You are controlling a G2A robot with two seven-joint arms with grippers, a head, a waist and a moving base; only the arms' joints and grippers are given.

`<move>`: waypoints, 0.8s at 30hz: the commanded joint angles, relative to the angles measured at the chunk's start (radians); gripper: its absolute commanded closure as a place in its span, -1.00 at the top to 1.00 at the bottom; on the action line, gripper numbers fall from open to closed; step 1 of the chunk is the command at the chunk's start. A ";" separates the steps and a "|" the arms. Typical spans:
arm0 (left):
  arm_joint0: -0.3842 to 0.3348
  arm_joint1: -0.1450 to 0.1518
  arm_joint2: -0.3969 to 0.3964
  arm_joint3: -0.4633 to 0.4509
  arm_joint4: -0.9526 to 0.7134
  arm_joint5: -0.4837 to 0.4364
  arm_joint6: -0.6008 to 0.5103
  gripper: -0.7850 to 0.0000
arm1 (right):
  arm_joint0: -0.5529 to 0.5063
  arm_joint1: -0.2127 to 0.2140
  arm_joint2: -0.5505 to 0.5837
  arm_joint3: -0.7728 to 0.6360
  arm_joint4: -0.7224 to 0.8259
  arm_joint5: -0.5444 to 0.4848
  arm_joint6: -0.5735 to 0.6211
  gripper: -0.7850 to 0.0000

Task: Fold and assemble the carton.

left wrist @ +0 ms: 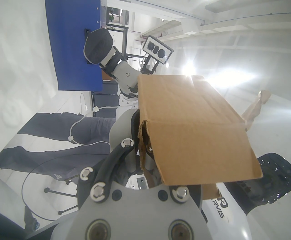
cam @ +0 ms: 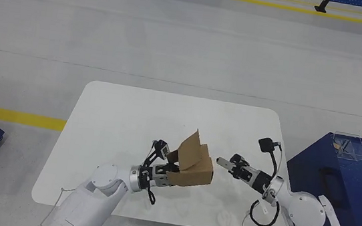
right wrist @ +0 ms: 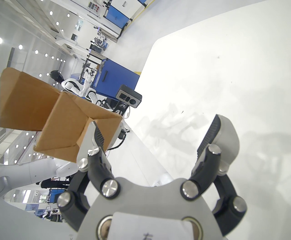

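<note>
In the top view, the carton [cam: 192,165] sat near the middle of the white tabletop [cam: 133,121], a little toward 4 o'clock, and it looked to us to be held clear of the surface. The left pincer [cam: 167,173] was at the carton's 9 o'clock side, closed on one cardboard wall, though the carton itself hid most of its fingers. The right pincer [cam: 224,162] was just beside the 3 o'clock side with nothing in it. Its own wrist view showed the ribbed fingers [right wrist: 218,131] spread wide and the carton's open end facing them. We judged the task to be roughly midway. The body had been opened up into a box shape with creased corners, but that end stayed open, and one flap [cam: 192,144] stuck up toward 12 o'clock. Folding the flaps in and closing the ends was, as far as we could tell, still to do. On the carton faces we could see, the cardboard was plain brown, and we found no label or readable writing on it.
</note>
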State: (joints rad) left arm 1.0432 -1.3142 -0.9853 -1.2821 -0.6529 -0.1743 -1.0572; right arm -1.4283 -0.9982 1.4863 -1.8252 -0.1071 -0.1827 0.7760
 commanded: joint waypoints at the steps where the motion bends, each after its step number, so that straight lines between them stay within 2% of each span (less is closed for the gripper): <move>1: 0.001 0.000 -0.001 -0.002 0.002 0.000 -0.001 -1.00 | -0.003 0.000 -0.010 -0.002 -0.003 -0.002 0.013 1.00; 24: 0.019 0.000 0.002 -0.015 0.022 -0.007 0.012 -1.00 | 0.017 -0.006 -0.066 0.004 0.027 -0.029 -0.014 1.00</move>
State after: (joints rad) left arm 1.0620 -1.3140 -0.9833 -1.2966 -0.6325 -0.1806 -1.0449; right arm -1.4117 -1.0037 1.4215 -1.8227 -0.0833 -0.2100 0.7619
